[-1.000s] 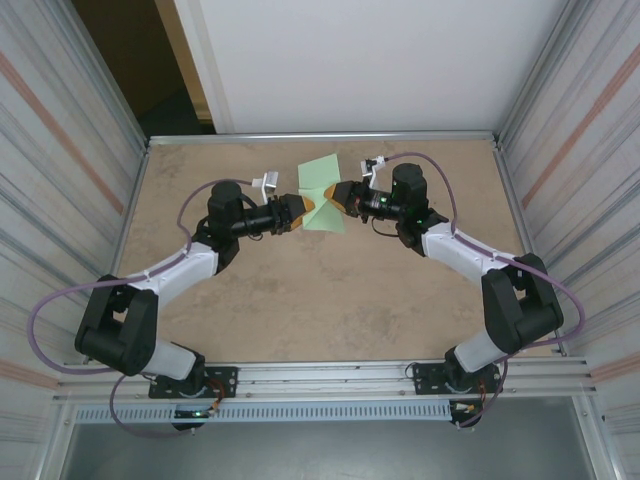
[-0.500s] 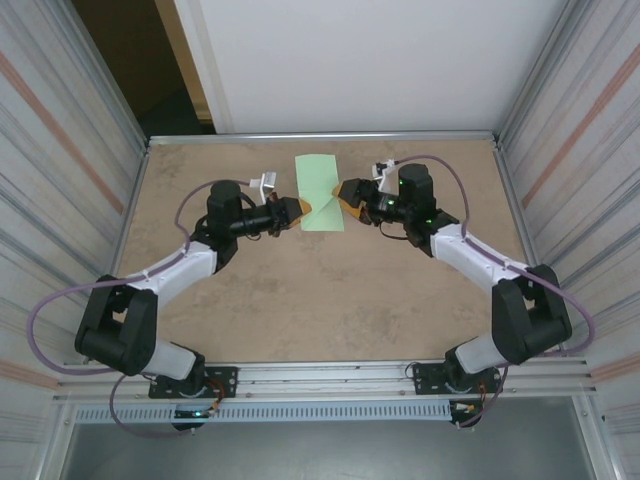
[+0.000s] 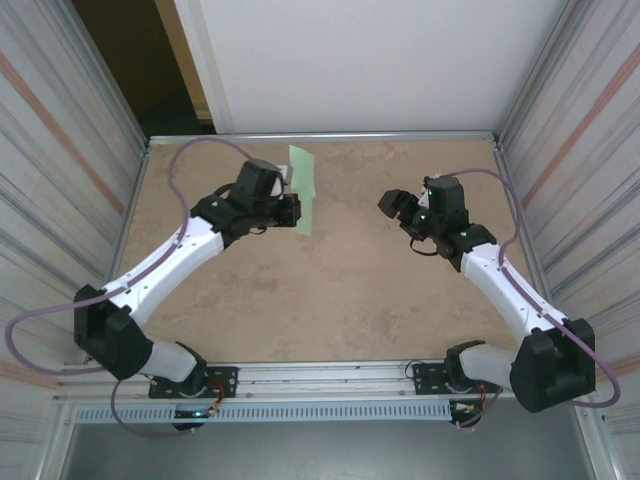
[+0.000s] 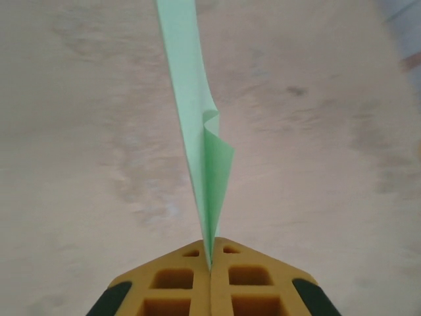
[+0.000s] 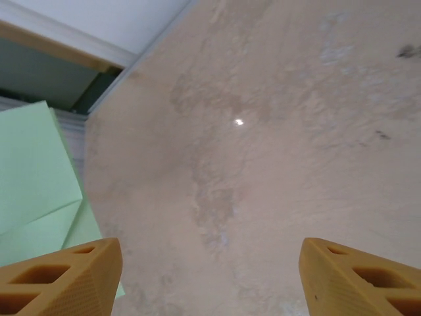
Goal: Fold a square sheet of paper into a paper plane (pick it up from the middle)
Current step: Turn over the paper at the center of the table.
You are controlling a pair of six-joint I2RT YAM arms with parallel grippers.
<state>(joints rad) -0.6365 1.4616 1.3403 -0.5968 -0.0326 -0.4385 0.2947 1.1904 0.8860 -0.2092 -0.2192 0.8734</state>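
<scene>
Here's the surface [image 3: 320, 300], a mottled sandy-beige slab, faintly stained in patches, framed by a thin metal rim [image 3: 320, 136]. Along its near edge runs a metal rail [image 3: 330, 372], carrying the left arm base [image 3: 190, 383] and right arm base [image 3: 455, 378].

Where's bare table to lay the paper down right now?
Widest bare patch: table centre, between left arm, right arm and near rail. Also the gap between paper and right gripper. Crowded around the left gripper, shut on it.
</scene>
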